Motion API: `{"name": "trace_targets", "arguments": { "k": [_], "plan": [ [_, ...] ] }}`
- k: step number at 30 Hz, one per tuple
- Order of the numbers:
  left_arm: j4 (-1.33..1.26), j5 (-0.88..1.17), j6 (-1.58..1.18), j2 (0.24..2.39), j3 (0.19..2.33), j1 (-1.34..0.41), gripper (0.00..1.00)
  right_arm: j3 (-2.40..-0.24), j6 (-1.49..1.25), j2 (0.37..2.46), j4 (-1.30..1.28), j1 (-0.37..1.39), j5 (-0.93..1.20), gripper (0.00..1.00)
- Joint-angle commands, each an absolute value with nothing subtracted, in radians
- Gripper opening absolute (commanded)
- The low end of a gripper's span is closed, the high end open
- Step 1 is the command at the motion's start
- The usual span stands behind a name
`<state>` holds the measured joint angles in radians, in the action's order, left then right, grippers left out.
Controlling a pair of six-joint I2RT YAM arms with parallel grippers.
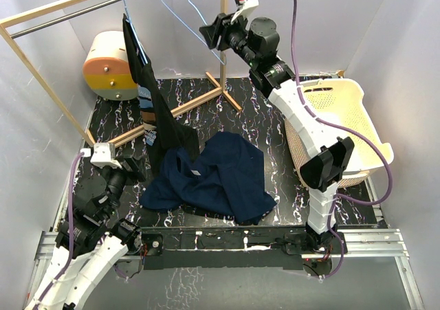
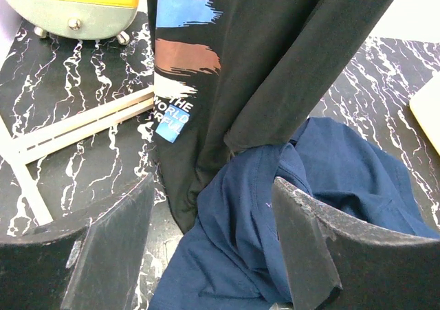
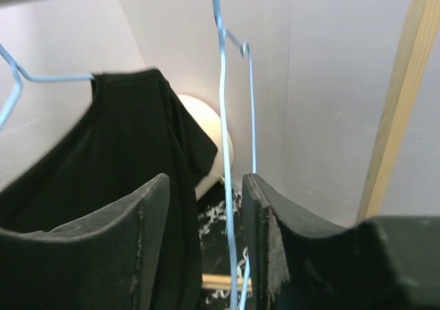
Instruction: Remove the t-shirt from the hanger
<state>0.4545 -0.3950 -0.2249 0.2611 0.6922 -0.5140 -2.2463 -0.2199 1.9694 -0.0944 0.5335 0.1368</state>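
Right end effector (image 1: 212, 31), top centre: spread astride 1 bare hanger (image 3: 222, 117), black t-shirt (image 1: 141, 69) just left. Left end effector (image 2: 213, 181): spread, facing its hem.

Cream laundry basket (image 1: 347, 114) (right side) and a yellow drum (image 1: 110, 66).

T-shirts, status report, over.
Left hand open, low. Right hand open, straddling empty blue hanger. Navy t-shirt heaped on table. Black t-shirt hanging.
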Motion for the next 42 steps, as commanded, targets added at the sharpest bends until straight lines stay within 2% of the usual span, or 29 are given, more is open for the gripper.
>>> {"name": "trace_targets", "arguments": {
  "k": [1,4,8,13,20,25,42],
  "plan": [
    [0.456,-0.383,-0.229,0.285,0.696,-0.513,0.67,-2.119,-0.206,1.838,-0.028,0.538,0.136,0.52],
    [0.458,-0.384,-0.229,0.290,0.697,-0.513,0.67,-1.937,-0.202,1.692,-0.029,0.538,0.160,0.58],
    [0.461,-0.387,-0.231,0.296,0.698,-0.513,0.67,-1.647,-0.168,1.490,-0.027,0.547,0.242,0.76],
    [0.462,-0.397,-0.233,0.292,0.697,-0.513,0.67,-1.340,-0.109,1.322,-0.110,0.591,0.303,0.82],
    [0.467,-0.408,-0.235,0.308,0.698,-0.513,0.67,-1.078,-0.058,1.308,-0.194,0.925,0.069,0.98],
    [0.469,-0.414,-0.236,0.314,0.698,-0.512,0.67,-0.948,-0.083,1.339,-0.112,1.063,0.000,0.98],
    [0.475,-0.424,-0.239,0.331,0.698,-0.514,0.67,-0.919,0.050,1.477,-0.048,1.135,0.100,0.98]
  ]
}}
